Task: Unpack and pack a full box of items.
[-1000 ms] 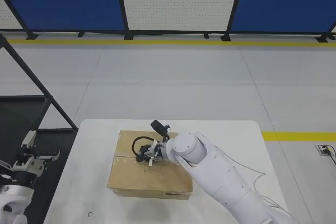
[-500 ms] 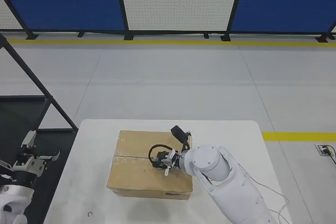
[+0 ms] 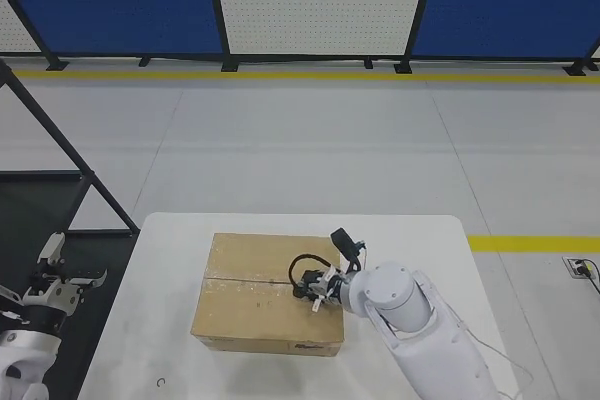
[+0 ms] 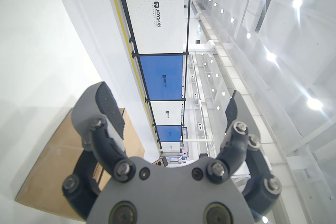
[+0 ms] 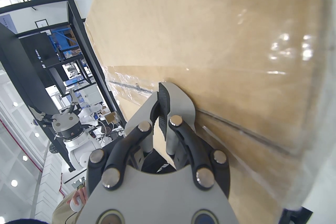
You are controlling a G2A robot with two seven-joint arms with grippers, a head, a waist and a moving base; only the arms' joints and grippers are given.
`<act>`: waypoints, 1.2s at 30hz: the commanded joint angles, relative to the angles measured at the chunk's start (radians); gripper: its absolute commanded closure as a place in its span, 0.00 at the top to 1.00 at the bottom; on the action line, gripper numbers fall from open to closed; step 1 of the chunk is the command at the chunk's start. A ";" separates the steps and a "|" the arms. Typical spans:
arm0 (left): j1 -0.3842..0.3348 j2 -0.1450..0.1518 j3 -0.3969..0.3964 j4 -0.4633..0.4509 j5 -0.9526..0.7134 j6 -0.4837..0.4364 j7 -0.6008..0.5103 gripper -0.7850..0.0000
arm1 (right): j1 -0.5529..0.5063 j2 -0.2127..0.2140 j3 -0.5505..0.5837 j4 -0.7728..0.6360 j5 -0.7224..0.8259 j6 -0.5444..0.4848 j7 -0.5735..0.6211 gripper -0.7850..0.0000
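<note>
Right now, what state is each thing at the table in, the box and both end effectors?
cardboard box: closed, top flaps together, seam taped.
right end effector: shut, empty, tips at the box's centre seam.
left end effector: open, empty, off to the side of the table.

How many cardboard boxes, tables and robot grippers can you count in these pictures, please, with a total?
Cardboard box: 1
White table: 1
Grippers: 2 (left gripper, open; right gripper, shut, at the box's taped seam)
Total: 4
</note>
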State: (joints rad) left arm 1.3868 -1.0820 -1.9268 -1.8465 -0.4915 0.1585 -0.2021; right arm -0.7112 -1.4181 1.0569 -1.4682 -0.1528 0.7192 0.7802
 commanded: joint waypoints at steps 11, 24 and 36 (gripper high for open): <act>0.000 0.000 0.000 0.000 0.000 0.000 0.000 1.00 | -0.195 0.040 0.160 -0.169 0.018 -0.003 -0.072 0.00; 0.000 0.000 0.000 0.000 0.000 0.000 0.000 1.00 | -0.328 0.057 0.292 -0.222 0.119 -0.068 -0.179 0.00; 0.000 0.000 0.000 0.000 0.000 0.000 0.000 1.00 | -0.285 0.067 0.286 -0.100 0.170 -0.170 -0.119 0.00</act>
State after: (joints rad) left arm 1.3868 -1.0820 -1.9268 -1.8465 -0.4915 0.1585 -0.2021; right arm -0.9980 -1.3522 1.3410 -1.5775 0.0150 0.5579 0.6600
